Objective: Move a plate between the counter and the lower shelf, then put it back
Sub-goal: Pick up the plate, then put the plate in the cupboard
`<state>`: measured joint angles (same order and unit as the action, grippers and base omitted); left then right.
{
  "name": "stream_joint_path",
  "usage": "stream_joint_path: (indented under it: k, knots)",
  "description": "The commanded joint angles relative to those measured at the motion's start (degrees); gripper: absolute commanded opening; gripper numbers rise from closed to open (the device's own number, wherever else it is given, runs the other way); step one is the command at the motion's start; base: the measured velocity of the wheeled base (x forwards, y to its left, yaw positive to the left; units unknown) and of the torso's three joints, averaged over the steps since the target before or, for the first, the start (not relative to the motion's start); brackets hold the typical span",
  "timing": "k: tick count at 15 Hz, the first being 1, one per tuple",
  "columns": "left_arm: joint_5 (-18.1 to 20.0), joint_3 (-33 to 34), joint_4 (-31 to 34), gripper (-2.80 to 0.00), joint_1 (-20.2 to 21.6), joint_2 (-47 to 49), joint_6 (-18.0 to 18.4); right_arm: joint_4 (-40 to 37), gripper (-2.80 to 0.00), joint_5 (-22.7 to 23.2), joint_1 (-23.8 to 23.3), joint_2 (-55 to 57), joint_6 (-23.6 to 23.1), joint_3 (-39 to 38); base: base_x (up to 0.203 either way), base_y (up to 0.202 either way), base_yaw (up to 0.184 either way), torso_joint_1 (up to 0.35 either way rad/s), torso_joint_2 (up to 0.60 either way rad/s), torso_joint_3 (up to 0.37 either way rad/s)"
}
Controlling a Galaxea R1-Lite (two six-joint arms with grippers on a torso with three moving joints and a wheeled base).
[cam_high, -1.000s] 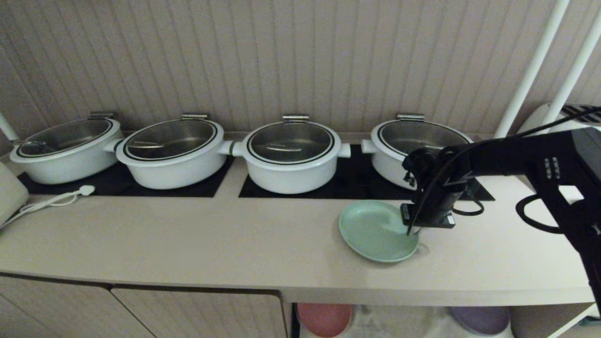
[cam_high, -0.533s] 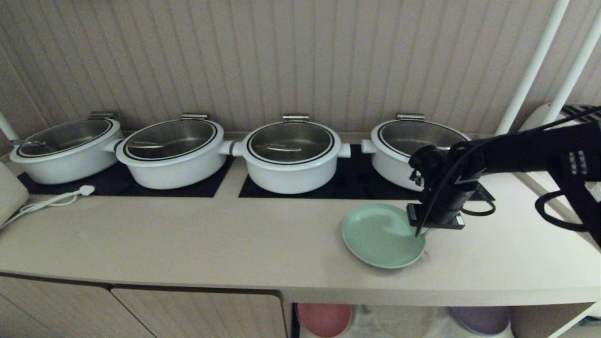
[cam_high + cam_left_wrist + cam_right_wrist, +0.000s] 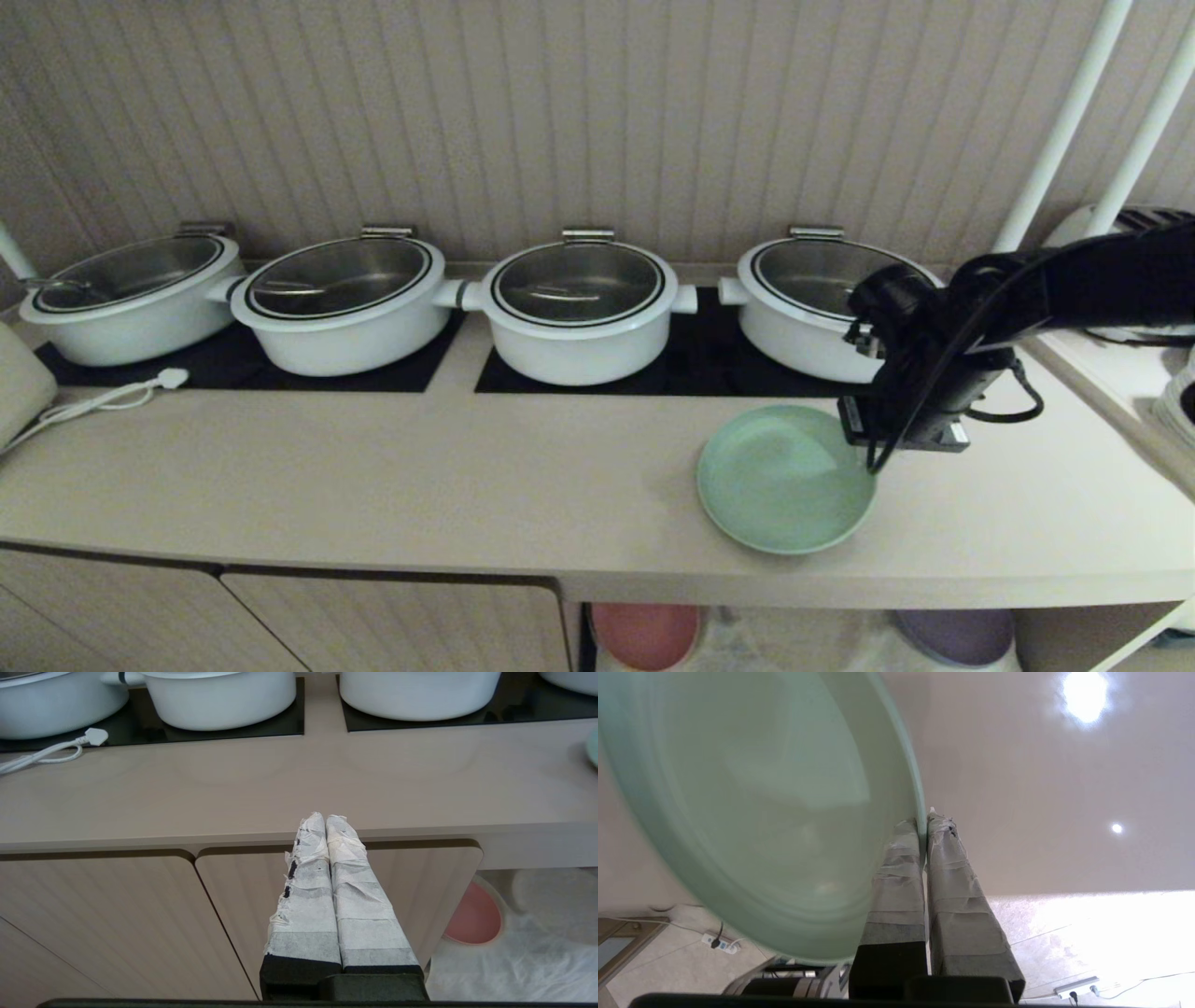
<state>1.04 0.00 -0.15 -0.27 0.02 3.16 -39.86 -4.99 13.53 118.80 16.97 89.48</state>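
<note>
Right hand (image 3: 873,464) reaches in from the right in the head view, pointing down at the right rim of the plate (image 3: 782,478), which is held above the tabletop (image 3: 373,467) near its front edge. From here the hand's body hides the fingertips, so the grip itself cannot be read. Behind the plate stand four white pots (image 3: 579,313) in a row on black hob panels (image 3: 691,364); the rightmost pot (image 3: 803,308) is partly covered by the arm. Below the front edge the lower shelf (image 3: 794,644) shows a pink plate (image 3: 644,633) and a purple plate (image 3: 957,635).

Right wrist view gives what the head view hides — the two taped fingers (image 3: 945,882) are pinched together on the plate's (image 3: 752,802) rim, one inside the rim and one outside, so the hand is grasping the plate.

Left wrist view shows the left hand (image 3: 326,820) clenched on nothing, parked low in front of the cabinet doors (image 3: 117,914) below the tabletop (image 3: 280,779) — well apart from the work. It also catches a white plug and cord (image 3: 70,749) near the pots, and the shelf's wrinkled white cloth (image 3: 523,952) with the pink plate (image 3: 472,914) on it.
</note>
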Motion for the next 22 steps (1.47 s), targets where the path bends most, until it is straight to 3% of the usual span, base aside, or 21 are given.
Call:
stream_joint_path:
  k: [1,8,12,22]
  knots:
    - [0.0,0.0,0.0,-2.8,0.0,0.0,0.0,-0.1,-2.8,0.0,0.0,-5.1,0.2,-2.8,0.0,0.0,0.0,0.0,0.0,0.0]
    - [0.0,0.0,0.0,-2.8,0.0,0.0,0.0,5.0,-2.8,0.4,0.0,-19.0,1.0,-20.1,0.0,0.0,0.0,0.0,0.0,0.0]
    - [0.0,0.0,0.0,-2.8,0.0,0.0,0.0,5.3,-2.8,2.5,0.1,-26.4,6.5,-25.8,0.0,0.0,0.0,0.0,0.0,0.0]
    - [0.0,0.0,0.0,-2.8,0.0,0.0,0.0,6.4,-2.8,7.3,0.3,-43.0,12.3,-45.5,0.0,0.0,0.0,0.0,0.0,0.0]
